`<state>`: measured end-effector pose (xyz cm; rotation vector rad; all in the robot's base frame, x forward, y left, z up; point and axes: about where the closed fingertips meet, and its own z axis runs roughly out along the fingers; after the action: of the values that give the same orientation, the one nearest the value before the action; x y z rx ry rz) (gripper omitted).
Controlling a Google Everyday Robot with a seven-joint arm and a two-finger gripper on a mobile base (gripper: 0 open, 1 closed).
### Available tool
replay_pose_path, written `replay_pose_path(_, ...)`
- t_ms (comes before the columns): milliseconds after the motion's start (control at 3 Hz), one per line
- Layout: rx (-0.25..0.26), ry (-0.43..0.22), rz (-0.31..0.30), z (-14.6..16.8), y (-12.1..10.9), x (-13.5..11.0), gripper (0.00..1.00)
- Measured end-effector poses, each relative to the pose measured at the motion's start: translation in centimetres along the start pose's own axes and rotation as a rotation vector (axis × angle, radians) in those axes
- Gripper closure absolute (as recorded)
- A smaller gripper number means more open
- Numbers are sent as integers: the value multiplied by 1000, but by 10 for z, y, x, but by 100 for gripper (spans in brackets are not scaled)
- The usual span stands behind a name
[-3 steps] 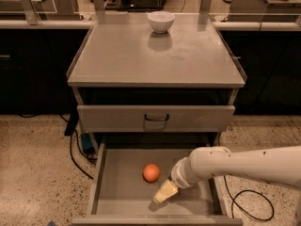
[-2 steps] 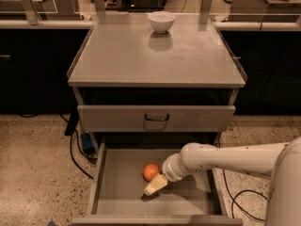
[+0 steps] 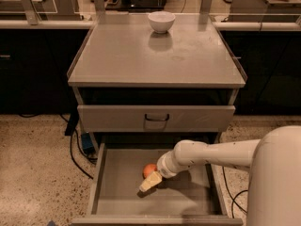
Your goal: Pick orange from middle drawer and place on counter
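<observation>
The orange (image 3: 149, 169) lies on the floor of the open middle drawer (image 3: 117, 192), near its centre. My gripper (image 3: 148, 184) reaches in from the right on a white arm (image 3: 211, 154). Its pale fingers hang just in front of and below the orange, partly covering it. The counter (image 3: 122, 55) is the grey cabinet top above.
A white bowl (image 3: 161, 21) stands at the back of the counter. A closed drawer front with a dark loop handle (image 3: 156, 118) sits above the open drawer. Black cables (image 3: 75, 149) lie on the speckled floor at the left. Dark cabinets flank both sides.
The arm has swung left and inward across the drawer. The gripper has moved from right of the orange to right against it. The orange has stayed put.
</observation>
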<state>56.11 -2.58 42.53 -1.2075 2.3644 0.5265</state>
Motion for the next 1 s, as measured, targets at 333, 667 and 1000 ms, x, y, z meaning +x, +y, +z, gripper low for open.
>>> replay_pose_path(333, 3, 32, 31, 15, 0, 16, 0)
replay_pose_path(667, -29, 72, 75, 51, 9, 38, 0)
replay_pose_path(1000, -30, 72, 75, 51, 9, 38, 0)
